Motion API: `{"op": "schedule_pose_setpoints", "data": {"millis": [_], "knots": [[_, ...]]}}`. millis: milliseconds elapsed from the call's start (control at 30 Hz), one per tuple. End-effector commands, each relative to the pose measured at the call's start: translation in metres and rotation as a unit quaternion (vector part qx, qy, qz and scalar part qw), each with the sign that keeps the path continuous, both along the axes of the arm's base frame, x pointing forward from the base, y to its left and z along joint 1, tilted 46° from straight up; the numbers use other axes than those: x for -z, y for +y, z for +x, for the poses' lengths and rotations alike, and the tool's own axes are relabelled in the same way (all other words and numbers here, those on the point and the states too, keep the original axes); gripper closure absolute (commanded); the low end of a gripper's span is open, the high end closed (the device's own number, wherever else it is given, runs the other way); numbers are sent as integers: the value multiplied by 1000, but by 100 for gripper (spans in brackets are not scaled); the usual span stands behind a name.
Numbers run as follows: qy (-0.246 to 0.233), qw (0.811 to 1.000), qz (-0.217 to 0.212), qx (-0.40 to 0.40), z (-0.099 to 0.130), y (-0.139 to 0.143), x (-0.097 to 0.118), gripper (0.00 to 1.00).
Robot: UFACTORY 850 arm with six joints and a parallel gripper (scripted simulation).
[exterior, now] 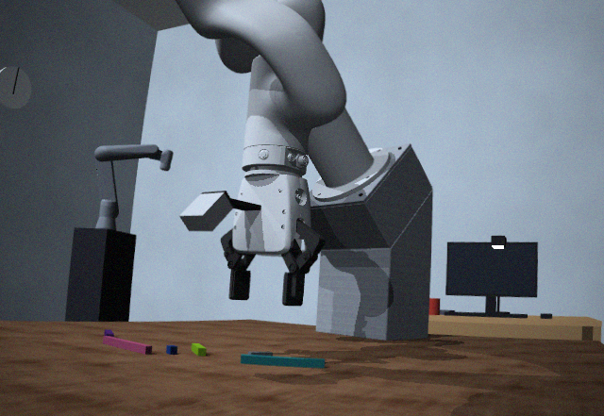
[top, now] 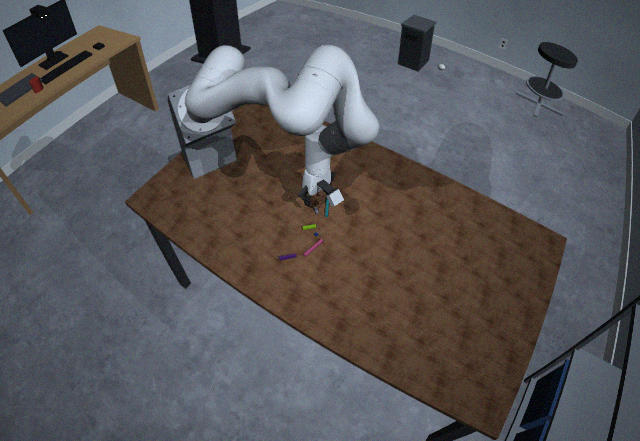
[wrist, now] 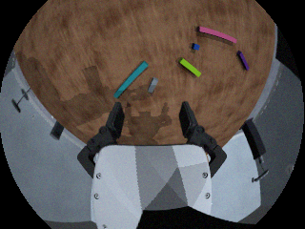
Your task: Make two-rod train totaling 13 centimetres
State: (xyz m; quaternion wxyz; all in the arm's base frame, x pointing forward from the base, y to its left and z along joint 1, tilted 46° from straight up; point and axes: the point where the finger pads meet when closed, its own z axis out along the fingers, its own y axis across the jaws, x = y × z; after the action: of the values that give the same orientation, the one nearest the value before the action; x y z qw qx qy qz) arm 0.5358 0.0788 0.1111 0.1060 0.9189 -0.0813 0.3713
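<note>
My gripper (top: 310, 201) (exterior: 265, 299) (wrist: 152, 108) is open and empty and hangs a little above the wooden table (top: 413, 271) (exterior: 439, 382) (wrist: 95, 26). Just ahead of the fingers lies a short grey rod (top: 315, 210) (wrist: 152, 84). A long turquoise rod (top: 327, 206) (exterior: 282, 360) (wrist: 132, 79) lies flat beside it, with a gap between them. Further out lie a lime rod (top: 309, 227) (exterior: 198, 349) (wrist: 190, 68), a small blue rod (top: 316, 234) (exterior: 171, 349) (wrist: 196, 46), a pink rod (top: 313, 247) (exterior: 126, 344) (wrist: 217, 34) and a purple rod (top: 287, 257) (exterior: 109, 333) (wrist: 243, 60), all apart from each other.
The arm's grey base pedestal (top: 204, 136) (exterior: 376, 265) stands on the table's back corner, behind the gripper. The table's near edge runs in front of the purple rod.
</note>
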Motion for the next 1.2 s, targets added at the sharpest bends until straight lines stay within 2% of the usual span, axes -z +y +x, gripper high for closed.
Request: {"op": "schedule_pose_setpoints", "data": {"millis": [0, 33, 267, 500, 567, 600, 800, 1067, 1133, 1167], "knots": [[-18, 999, 37, 31, 0, 0, 0, 0], [-29, 996, 65, 60, 0, 0, -1, 0], [-55, 980, 136, 134, -1, 0, -1, 0], [-82, 952, 208, 210, -2, 0, -1, 0], [-82, 952, 208, 210, -2, 0, -1, 0], [-92, 938, 235, 238, -2, 0, -2, 0], [-112, 903, 290, 296, -2, 0, -2, 0], [-140, 841, 365, 375, -3, -1, -2, 0], [-140, 841, 365, 375, -3, -1, -2, 0], [-147, 820, 386, 396, -3, -1, -3, 0]]}}
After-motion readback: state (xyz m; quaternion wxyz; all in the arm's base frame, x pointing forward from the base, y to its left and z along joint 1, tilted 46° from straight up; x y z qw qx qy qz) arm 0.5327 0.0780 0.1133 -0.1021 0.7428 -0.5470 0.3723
